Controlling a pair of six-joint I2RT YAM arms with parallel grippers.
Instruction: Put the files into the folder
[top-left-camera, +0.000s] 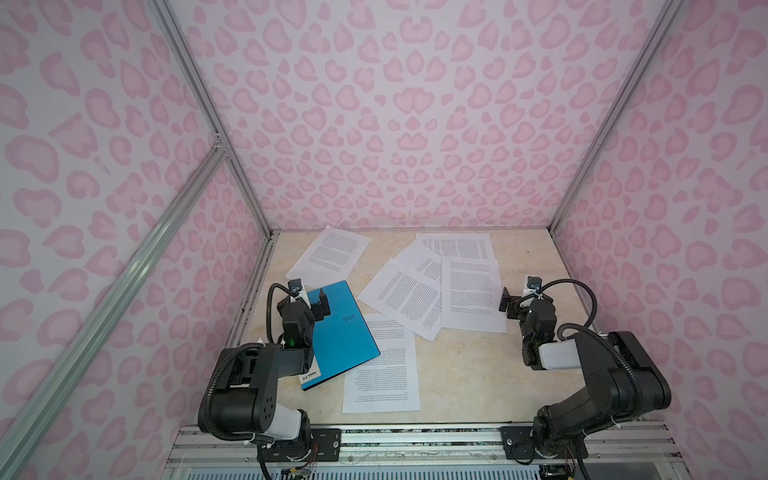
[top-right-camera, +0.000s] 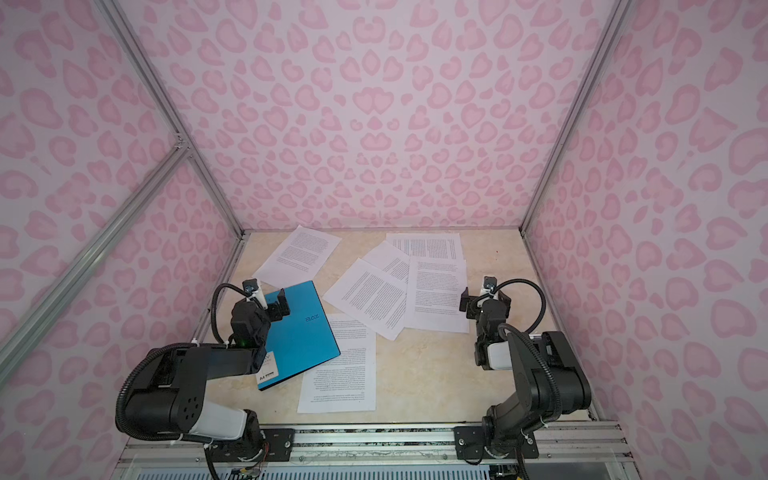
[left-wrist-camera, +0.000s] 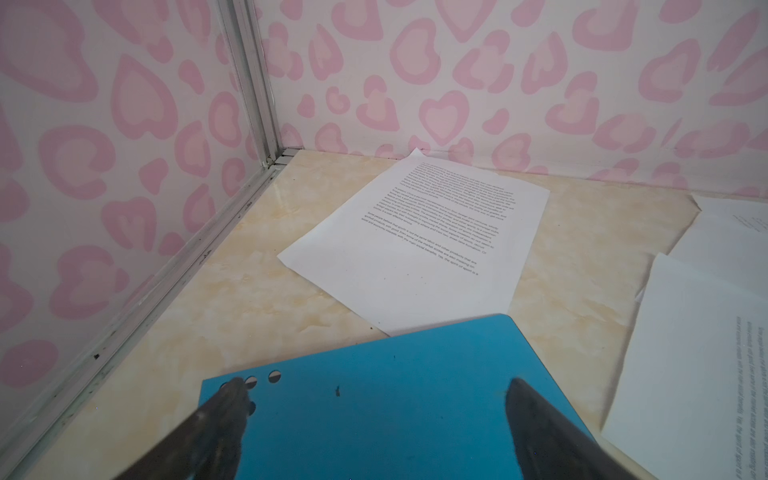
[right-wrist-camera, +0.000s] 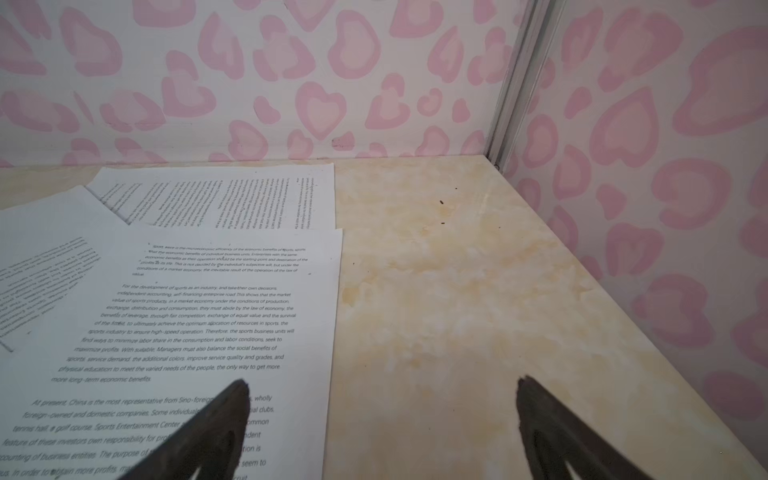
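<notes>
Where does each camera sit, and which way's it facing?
Top views: high over the near edge, looking down and forward at the table, the folder and scattered sheets; both arms show, left pincer and right pincer open.
Left wrist: on the left arm, low over the folder, facing the far left corner; both fingers show.
Right wrist: on the right arm, facing the far right corner across a printed sheet; both fingers show.
Shared: left wrist and top views both show the folder and far-left sheet.

Front right of table: bare, room to pass.
Right edge: bare strip along the pink wall.
Back and middle: files lie flat, overlapping.
Left edge: folder lies flat, shut, low to pass over.
</notes>
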